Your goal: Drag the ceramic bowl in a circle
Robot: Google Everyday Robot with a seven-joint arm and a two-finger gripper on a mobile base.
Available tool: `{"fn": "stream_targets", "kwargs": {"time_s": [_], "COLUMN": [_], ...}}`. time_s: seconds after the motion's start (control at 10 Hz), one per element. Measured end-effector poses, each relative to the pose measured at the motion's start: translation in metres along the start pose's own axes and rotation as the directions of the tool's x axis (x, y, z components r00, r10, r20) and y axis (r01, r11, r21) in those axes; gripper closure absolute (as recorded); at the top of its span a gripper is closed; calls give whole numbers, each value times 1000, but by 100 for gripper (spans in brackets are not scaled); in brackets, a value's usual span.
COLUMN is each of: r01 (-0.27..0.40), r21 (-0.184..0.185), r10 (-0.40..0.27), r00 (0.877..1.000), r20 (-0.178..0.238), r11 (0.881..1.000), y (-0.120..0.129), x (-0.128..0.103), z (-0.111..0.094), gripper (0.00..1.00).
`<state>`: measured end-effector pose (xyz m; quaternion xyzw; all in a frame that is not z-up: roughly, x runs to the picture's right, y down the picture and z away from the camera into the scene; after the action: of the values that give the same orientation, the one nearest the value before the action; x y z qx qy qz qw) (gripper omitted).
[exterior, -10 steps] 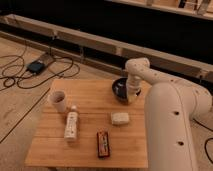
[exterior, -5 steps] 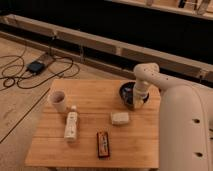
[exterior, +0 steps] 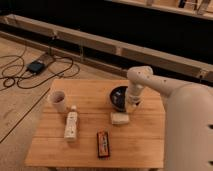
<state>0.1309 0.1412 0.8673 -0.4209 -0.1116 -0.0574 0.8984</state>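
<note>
Claw [exterior: 131,103] is seen lowered at the right rim of the ceramic bowl [exterior: 119,96], which sits near the far right part of the table [exterior: 140,142]; whether it is spread or pinching cannot be told. A white mug [exterior: 58,101] is placed near the left edge, a bottle [exterior: 71,124] lies beside it, a white block [exterior: 119,118] just in front of the bowl, and a snack bar [exterior: 102,143] toward the near edge.
</note>
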Motion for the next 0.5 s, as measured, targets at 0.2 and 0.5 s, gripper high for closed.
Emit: {"fn": "stream_targets", "kwargs": {"time_s": [0.2, 0.5], "r01": [48, 58], "r21": [-1, 40], "r10": [-48, -61], "r00": [998, 993], "r20": [34, 99], "r11": [999, 998], "y": [-2, -17], "x": [-25, -41], "z": [4, 1], "gripper": [78, 48]}}
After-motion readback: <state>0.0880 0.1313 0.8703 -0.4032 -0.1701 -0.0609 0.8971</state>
